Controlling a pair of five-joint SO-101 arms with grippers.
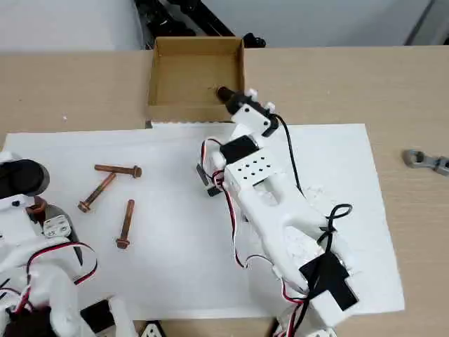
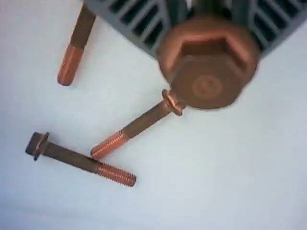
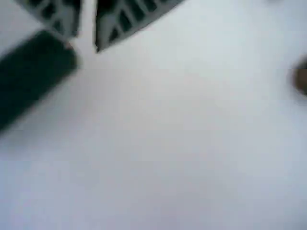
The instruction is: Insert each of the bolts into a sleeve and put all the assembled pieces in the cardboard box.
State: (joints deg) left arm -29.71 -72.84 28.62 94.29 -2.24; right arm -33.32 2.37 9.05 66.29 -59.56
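So, far left, the left arm (image 1: pixel 42 281) sits at the near corner of the white paper sheet (image 1: pixel 175 246) that covers most of the wooden surface (image 1: pixel 70 84). Its tool (image 1: pixel 36 210) is clamped on a copper bolt (image 2: pixel 208 64). In the left wrist view the hex head faces straight at the camera, with the ribbed fingers (image 2: pixel 129 19) on either side of it.

Just right of that, three loose bolts lie flat on the paper. The long one farthest back (image 1: pixel 118 169) lies crosswise. The slanted one (image 1: pixel 97 192) has its threaded tip right up against the crosswise bolt's shank. The third bolt (image 1: pixel 125 223) lies on its own a bit nearer, head toward the front edge.

Next over is the cardboard box (image 1: pixel 158 77), open on top, sitting on the bare wood right at the paper's far edge.

Then there's the right arm (image 1: pixel 266 189), stretched from the near right corner diagonally up toward the box's front wall. Its tool (image 3: pixel 85 42) hangs over plain white paper, open just a crack with nothing between the fingers. A dark cylinder (image 3: pixel 33 72) lies beside it. It could be a sleeve, but it's too blurry to say for sure.

Way off right, a small metal wrench-looking thing (image 1: pixel 424 160) rests on the wood.
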